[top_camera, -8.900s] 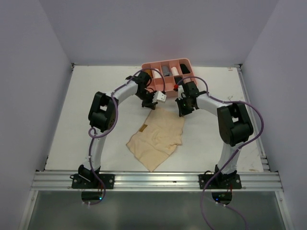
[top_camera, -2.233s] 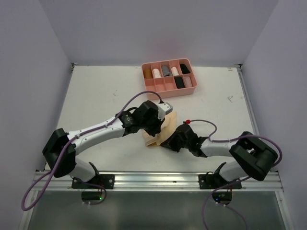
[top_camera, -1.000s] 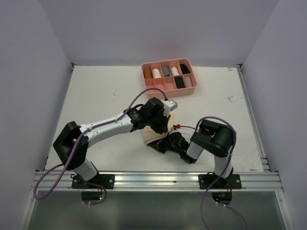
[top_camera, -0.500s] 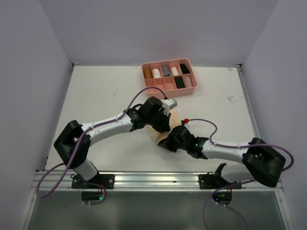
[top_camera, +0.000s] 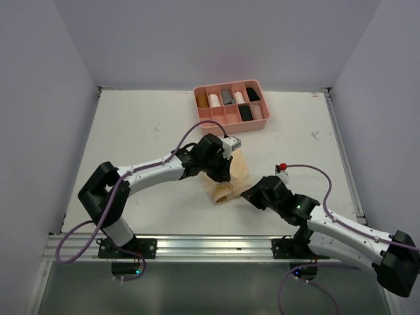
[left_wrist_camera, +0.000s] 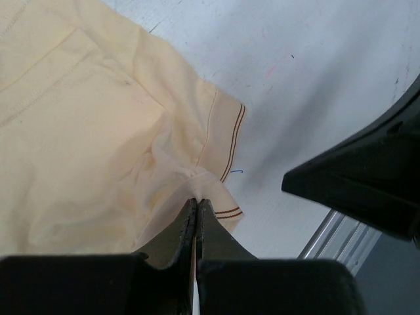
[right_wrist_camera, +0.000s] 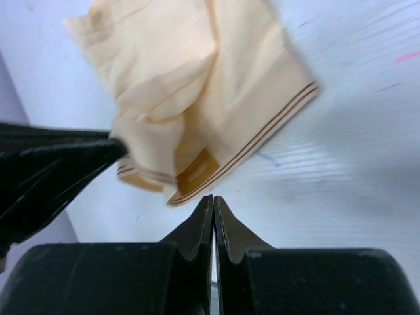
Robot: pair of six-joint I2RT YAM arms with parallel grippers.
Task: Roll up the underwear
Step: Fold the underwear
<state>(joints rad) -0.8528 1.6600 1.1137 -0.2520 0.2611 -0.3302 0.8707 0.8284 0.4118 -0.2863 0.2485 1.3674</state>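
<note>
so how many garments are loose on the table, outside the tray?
1: the pale tan underwear, mid-table, an edge pinched by the left hand, right hand shut beside it. Rolled pieces in the pink tray not counted; something small could be hidden.

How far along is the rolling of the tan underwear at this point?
Done: the tan underwear is folded into a narrower, bunched shape, and rolled items sit in the pink tray. In hand: the left hand is shut, pinching a fold near the banded edge; the right hand is shut, empty, off the cloth. Left: it is not yet a tight roll.
</note>
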